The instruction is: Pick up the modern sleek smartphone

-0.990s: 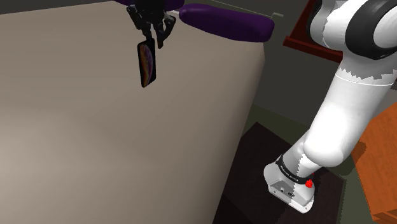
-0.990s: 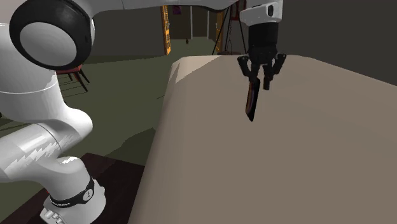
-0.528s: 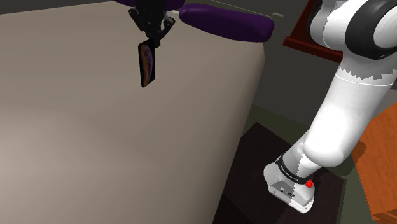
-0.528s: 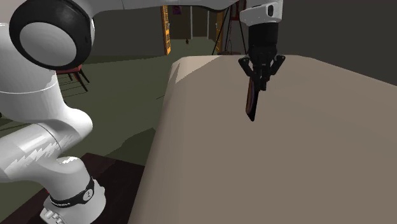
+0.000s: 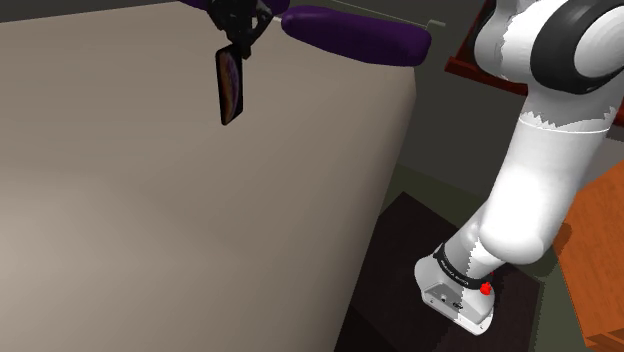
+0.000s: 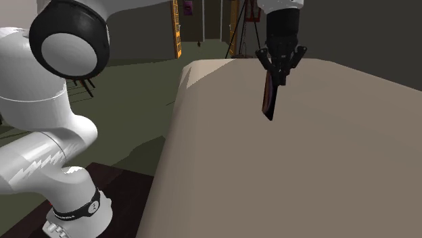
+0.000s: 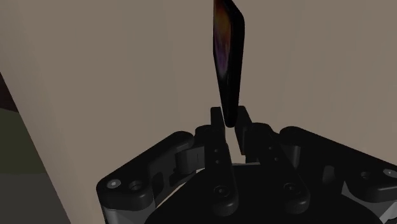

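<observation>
Slim black smartphone (image 5: pixel 231 87), purplish screen, hanging upright, top end pinched in the jaws

You have dim, flat light. The beige surface (image 5: pixel 150 220) is palest away from the gripper (image 5: pixel 238 42), greying nearer to it. The smartphone (image 5: pixel 231 88) it clasps shows a faint sheen. Edges are crisp.

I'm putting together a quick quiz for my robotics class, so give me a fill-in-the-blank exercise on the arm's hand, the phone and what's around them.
The all-black two-finger hand is ____ on the slim dark smartphone. The hand grips the smartphone by its ____ end. In the shoulder view, the long cushion beyond the hand is ____. The small dot on the white arm's base is ____.
Missing words: shut; upper; purple; red.
</observation>
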Controlling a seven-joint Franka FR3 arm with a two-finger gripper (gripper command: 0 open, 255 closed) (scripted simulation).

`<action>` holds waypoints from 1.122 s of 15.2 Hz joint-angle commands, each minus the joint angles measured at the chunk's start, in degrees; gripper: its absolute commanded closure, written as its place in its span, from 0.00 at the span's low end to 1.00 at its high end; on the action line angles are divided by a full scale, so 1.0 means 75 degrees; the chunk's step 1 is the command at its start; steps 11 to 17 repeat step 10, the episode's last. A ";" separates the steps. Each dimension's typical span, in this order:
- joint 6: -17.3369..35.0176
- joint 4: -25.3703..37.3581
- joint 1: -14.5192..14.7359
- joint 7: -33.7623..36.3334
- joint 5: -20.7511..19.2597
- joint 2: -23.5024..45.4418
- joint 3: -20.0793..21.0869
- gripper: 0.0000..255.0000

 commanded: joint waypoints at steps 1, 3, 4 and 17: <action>-0.0276 0.0366 0.0141 -0.0039 -0.0093 0.0102 -0.0014 1.00; -0.0593 0.0846 0.0354 -0.0083 -0.0244 0.0278 -0.0045 1.00; -0.0761 0.1108 0.0477 -0.0109 -0.0330 0.0377 -0.0065 1.00; -0.1560 0.2462 0.1169 -0.0284 -0.0802 0.0907 -0.0219 1.00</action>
